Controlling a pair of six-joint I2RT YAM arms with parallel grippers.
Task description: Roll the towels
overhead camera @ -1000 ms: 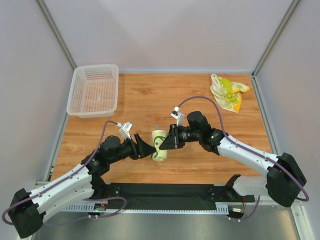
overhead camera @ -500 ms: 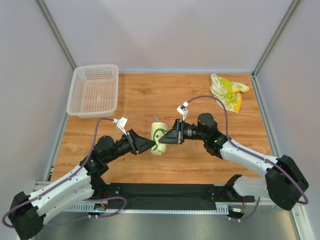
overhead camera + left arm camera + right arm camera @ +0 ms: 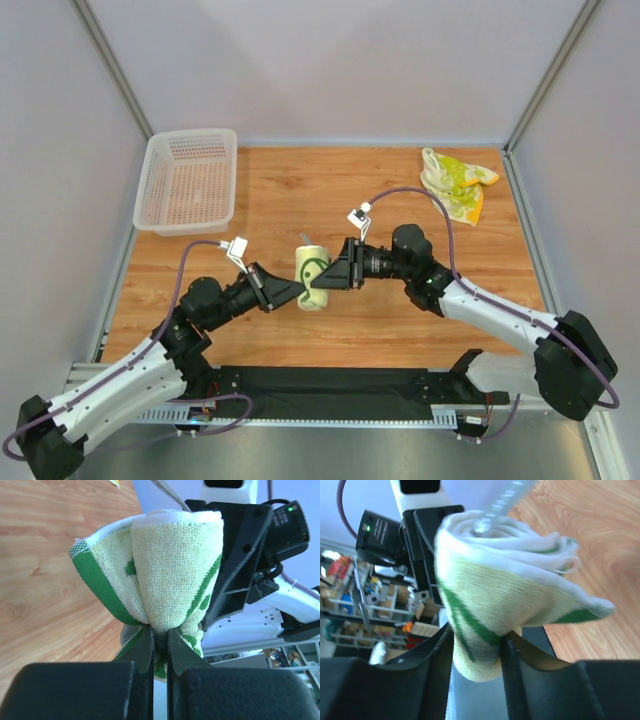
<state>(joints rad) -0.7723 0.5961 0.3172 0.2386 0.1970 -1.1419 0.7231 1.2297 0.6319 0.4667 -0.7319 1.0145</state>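
The rolled green-lined towel [image 3: 313, 275], right of the basket [image 3: 187, 180], is clamped by the left hand [image 3: 299, 293] as the right hand [image 3: 329, 279] opens, apparently off the surface [image 3: 400, 195].

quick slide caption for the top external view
Left gripper pinches the rolled green-patterned towel as the right gripper opens; the yellow-blotched towel lies crumpled at the far right corner.

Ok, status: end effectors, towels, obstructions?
Left end effector shut on green-patterned towel, rolled; right end effector opening. Yellow-blotched towel crumpled, far right corner. Basket far left, nothing in the way.
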